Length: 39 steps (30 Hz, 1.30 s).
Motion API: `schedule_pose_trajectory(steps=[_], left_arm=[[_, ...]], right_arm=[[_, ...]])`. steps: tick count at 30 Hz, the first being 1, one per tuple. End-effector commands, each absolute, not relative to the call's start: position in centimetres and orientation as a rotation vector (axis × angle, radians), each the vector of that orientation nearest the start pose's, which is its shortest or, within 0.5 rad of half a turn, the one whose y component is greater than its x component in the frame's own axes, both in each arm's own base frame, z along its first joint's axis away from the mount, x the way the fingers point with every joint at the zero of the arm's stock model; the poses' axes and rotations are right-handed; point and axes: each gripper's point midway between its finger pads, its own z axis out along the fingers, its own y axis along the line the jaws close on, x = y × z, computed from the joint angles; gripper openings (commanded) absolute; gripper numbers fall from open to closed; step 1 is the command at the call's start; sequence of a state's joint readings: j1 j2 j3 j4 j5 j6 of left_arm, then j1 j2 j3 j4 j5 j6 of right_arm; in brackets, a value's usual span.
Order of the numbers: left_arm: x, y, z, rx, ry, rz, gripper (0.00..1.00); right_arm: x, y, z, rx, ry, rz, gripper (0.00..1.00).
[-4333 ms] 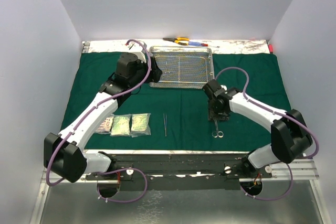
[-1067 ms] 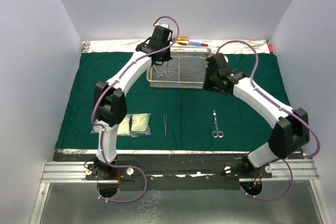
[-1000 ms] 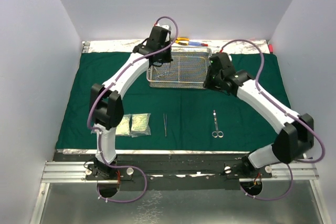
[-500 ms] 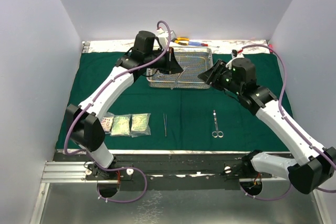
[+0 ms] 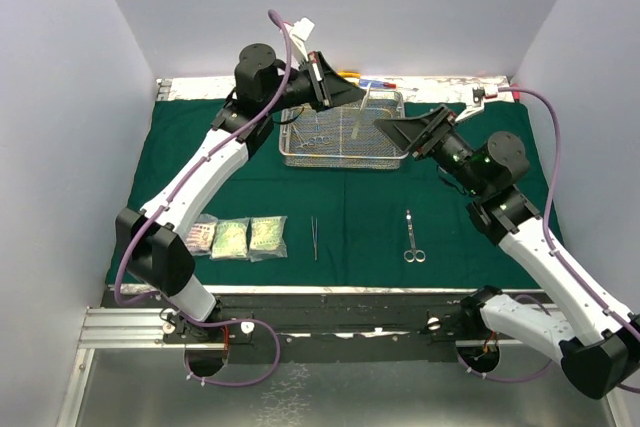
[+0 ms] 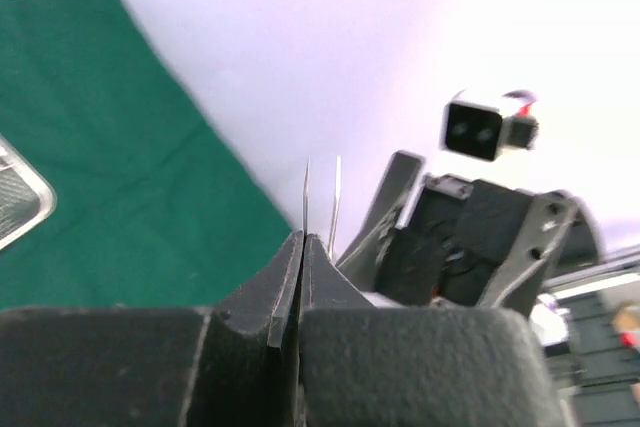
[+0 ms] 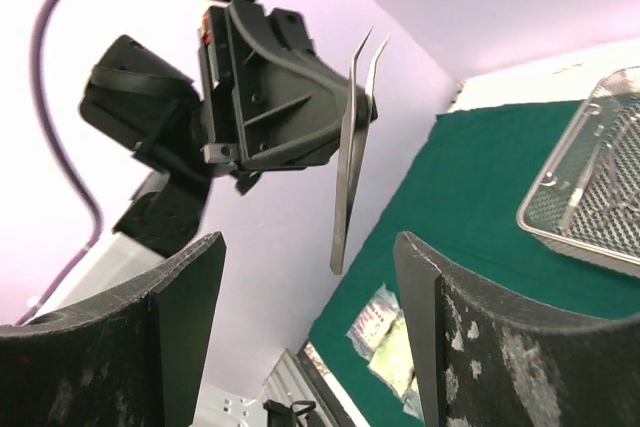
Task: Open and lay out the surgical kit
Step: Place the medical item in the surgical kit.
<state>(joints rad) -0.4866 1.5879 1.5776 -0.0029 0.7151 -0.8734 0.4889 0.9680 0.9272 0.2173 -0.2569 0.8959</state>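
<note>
A yellow-handled tool lies just beside a red and blue screwdriver on the tabletop's silvery far strip, a small red object well apart rightward

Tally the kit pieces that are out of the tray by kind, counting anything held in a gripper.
Clear packets: 3, on the cloth
Forceps: 2, one on the cloth, one held by the left gripper
Scissor-like clamp: 1, on the cloth
Total: 6
</note>
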Motion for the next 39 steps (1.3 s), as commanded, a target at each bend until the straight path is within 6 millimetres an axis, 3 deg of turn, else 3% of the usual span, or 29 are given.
schedule_pose_trajectory(steps=[1, 6, 19, 23, 27, 29, 33, 36, 39], left_arm=[[30.6, -33.3, 48.5, 0.264, 1.536, -1.874, 0.00], [30.0, -32.9, 50.1, 0.270, 1.489, -1.892, 0.00], [30.1, -32.8, 50.0, 0.251, 1.486, -1.890, 0.00], [30.2, -32.7, 50.0, 0.244, 1.481, -1.879, 0.00], [30.4, -32.8, 49.5, 0.236, 1.490, -1.872, 0.00], [30.5, -32.8, 49.0, 0.244, 1.496, -1.850, 0.00], [31.8, -32.5, 45.7, 0.250, 1.607, -1.657, 0.25], [32.8, -31.5, 42.6, 0.259, 1.716, -1.464, 0.45], [32.8, -30.0, 40.4, 0.265, 1.770, -1.377, 0.59]], right_arm=[[26.2, 24.3, 42.5, -0.069, 1.414, 1.383, 0.71], [27.1, 25.3, 43.3, -0.110, 1.440, 1.383, 0.64], [27.2, 27.1, 45.2, -0.200, 1.406, 1.477, 0.43], [27.5, 27.8, 45.2, -0.220, 1.426, 1.504, 0.27], [27.4, 27.9, 45.2, -0.220, 1.430, 1.521, 0.02], [27.7, 27.7, 44.6, -0.185, 1.460, 1.504, 0.01], [28.5, 26.6, 42.6, -0.098, 1.542, 1.410, 0.01], [29.0, 25.8, 40.5, -0.034, 1.614, 1.338, 0.01], [29.1, 24.9, 38.3, 0.024, 1.674, 1.278, 0.01]])
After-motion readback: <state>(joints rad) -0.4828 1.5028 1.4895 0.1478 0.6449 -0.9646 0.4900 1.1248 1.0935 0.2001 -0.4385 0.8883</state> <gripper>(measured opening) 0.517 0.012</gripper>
